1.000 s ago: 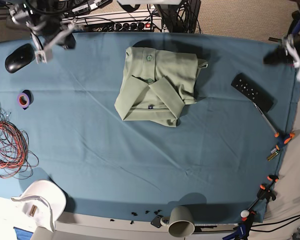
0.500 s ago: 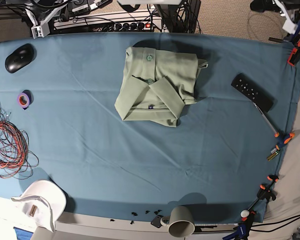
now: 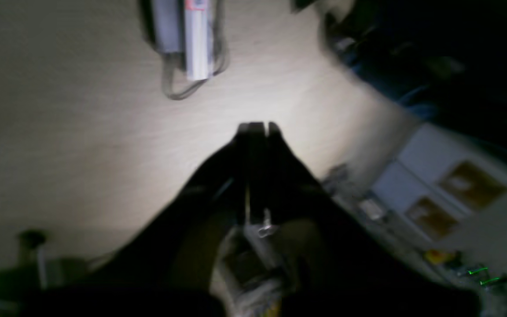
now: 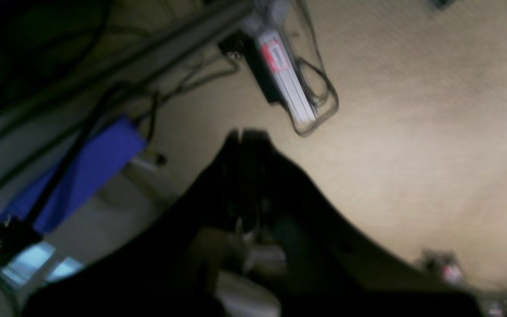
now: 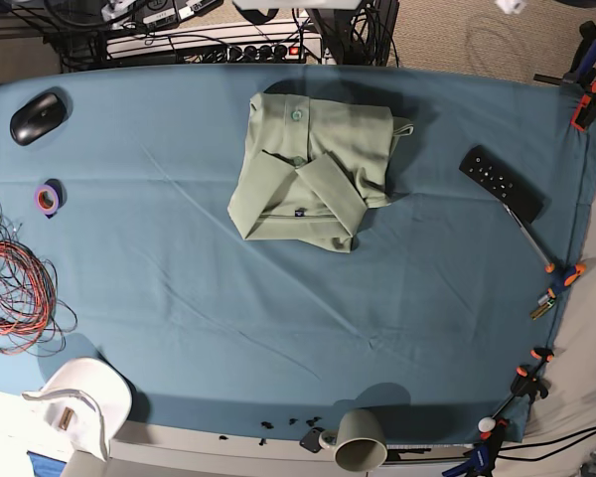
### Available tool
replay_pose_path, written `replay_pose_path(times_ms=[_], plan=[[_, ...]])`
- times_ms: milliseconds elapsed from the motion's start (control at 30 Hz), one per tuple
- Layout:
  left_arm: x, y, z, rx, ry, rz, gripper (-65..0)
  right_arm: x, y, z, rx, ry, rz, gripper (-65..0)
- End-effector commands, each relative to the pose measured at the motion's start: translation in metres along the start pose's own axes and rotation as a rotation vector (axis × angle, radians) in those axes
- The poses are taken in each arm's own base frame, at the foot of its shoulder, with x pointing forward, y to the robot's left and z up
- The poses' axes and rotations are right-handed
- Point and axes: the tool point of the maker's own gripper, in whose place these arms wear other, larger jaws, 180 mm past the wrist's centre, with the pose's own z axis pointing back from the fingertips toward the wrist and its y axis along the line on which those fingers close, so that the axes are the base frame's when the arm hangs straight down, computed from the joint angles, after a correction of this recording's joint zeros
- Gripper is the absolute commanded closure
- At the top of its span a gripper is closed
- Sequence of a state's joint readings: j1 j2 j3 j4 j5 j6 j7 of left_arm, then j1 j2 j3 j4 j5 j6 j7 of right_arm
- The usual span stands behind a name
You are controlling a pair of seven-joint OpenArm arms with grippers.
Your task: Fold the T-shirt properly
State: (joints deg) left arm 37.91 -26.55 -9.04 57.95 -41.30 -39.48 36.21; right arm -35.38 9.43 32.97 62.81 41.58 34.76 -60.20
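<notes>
The sage-green T-shirt (image 5: 313, 169) lies folded into a compact bundle on the blue cloth, in the far middle of the table, collar and buttons facing up. Only the tips of both arms show at the top edge of the base view. In the left wrist view my left gripper (image 3: 257, 128) is shut, empty, and points at beige floor. My right gripper (image 4: 247, 134) is shut too, with nothing between its fingers, over beige floor beside a rack of cables.
On the blue table cloth (image 5: 278, 318) lie a black mouse (image 5: 37, 113), a purple tape roll (image 5: 47, 198), red wires (image 5: 15, 288) at the left edge, a black remote (image 5: 501, 183) at the right, and clamps (image 5: 536, 370) along the right edge. A grey cup (image 5: 361, 439) stands at the near edge.
Both arms have withdrawn from the table's far corners and almost left the base view. The T-shirt has not moved.
</notes>
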Motion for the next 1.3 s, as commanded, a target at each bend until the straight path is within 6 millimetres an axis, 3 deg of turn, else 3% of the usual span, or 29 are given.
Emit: replay_pose_path(times_ms=[0,100,200,400,500,600,700,833,933,1100,1267], plan=[[-0.007,0.007,-0.001,0.020,0.028,-0.044,0.0,0.001,-0.010,-0.002,-0.009,-0.004,-0.019,0.0],[-0.002,0.037,-0.018,0.182,0.072,-0.156,0.0,0.002,-0.031,-0.024,-0.051,-0.004,-0.066,0.0],[0.011,0.072,-0.021,0.373,0.085,-0.248,0.0,0.009,-0.046,-0.042,-0.116,-0.020,-0.027,0.0],[0.056,0.111,-0.016,0.608,-0.054,-0.348,0.0,0.063,-0.041,-0.064,-0.212,-0.212,0.259,0.0],[0.070,0.118,-0.020,0.675,-0.109,-0.318,0.0,0.087,-0.042,-0.070,-0.343,-0.249,0.418,0.0],[0.080,0.109,-0.037,0.670,-0.140,-0.287,0.0,0.112,-0.030,-0.075,-0.410,-0.313,0.478,0.0],[0.086,0.087,-0.062,0.627,-0.145,-0.248,0.0,0.121,-0.013,-0.085,-0.408,-0.334,0.469,0.0],[0.089,0.050,-0.096,0.553,-0.133,-0.175,0.0,0.105,-0.004,-0.099,-0.381,-0.287,0.292,0.0],[0.093,0.030,-0.111,0.518,-0.142,-0.171,0.0,0.097,-0.006,-0.102,-0.403,-0.262,0.256,0.0],[0.078,0.017,-0.123,0.498,-0.030,-0.142,0.0,0.074,-0.021,-0.101,-0.453,-0.120,0.218,0.0],[0.078,0.015,-0.125,0.495,-0.012,-0.140,0.0,0.065,-0.023,-0.102,-0.458,-0.073,0.206,0.0]])
